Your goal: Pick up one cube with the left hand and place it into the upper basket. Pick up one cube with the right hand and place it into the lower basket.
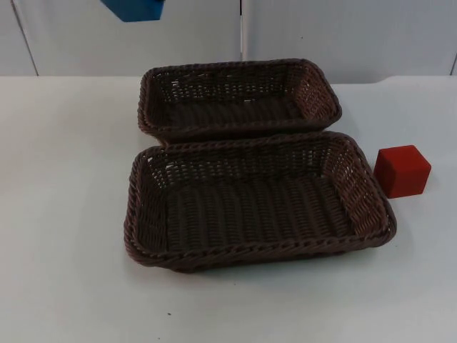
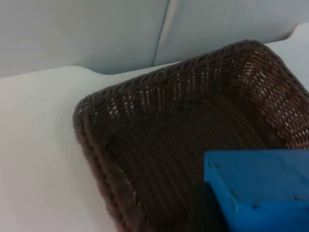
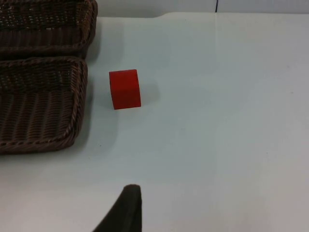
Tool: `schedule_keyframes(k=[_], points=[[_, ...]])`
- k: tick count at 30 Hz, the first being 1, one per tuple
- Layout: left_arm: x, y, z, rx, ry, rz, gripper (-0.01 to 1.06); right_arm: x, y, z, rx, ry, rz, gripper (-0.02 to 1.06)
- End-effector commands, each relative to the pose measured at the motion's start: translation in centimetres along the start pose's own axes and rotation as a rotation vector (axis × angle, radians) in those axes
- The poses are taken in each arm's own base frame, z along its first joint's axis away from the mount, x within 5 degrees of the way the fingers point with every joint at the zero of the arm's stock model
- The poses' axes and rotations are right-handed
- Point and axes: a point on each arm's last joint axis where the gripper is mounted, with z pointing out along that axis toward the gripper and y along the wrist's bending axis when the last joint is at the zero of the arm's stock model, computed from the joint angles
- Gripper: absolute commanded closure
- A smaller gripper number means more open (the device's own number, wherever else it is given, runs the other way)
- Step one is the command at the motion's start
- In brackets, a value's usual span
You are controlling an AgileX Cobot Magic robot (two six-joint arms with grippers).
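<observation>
Two dark brown woven baskets sit mid-table, the upper basket (image 1: 235,66) behind the lower basket (image 1: 250,254); both hold nothing. High over the table's back left hangs a blue cube (image 1: 136,8), with my left gripper (image 2: 241,217) shut on it. In the left wrist view the blue cube (image 2: 260,183) hovers over the upper basket (image 2: 145,96). A red cube (image 1: 402,170) rests on the table just right of the lower basket. My right gripper (image 3: 123,212) waits above the table, well short of the red cube (image 3: 124,89).
The white table (image 1: 64,214) ends at the grey partition wall (image 1: 357,36) behind the upper basket. The right wrist view shows the corners of the lower basket (image 3: 77,96) and the upper basket (image 3: 48,29), with bare table around the red cube.
</observation>
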Motion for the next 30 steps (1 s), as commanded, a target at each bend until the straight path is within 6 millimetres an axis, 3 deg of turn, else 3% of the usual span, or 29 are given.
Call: schedule_keyframes(k=[1,2,7,11,22,30], points=[[-0.7,-0.3,1.3,0.02,-0.003,0.001,1.05,0.0,0.0,0.0,0.01,-0.003,-0.001,-0.01],[-1.0,0.1,2.8,0.021,0.003,0.0,1.05,0.0,0.0,0.0,0.01,-0.003,-0.001,-0.01],[-1.4,0.8,5.6,0.026,0.003,-0.009,1.05,0.0,0.0,0.0,0.01,-0.003,-0.001,-0.01],[-1.7,1.5,9.4,0.06,-0.012,-0.059,1.05,0.0,0.0,0.0,0.01,-0.003,-0.001,-0.01],[-0.7,2.0,14.5,0.084,0.0,-0.071,1.05,0.0,0.0,0.0,0.008,-0.003,0.0,-0.01],[2.0,2.7,17.5,0.079,0.061,-0.092,1.05,0.0,0.0,0.0,0.006,-0.003,-0.001,-0.01]])
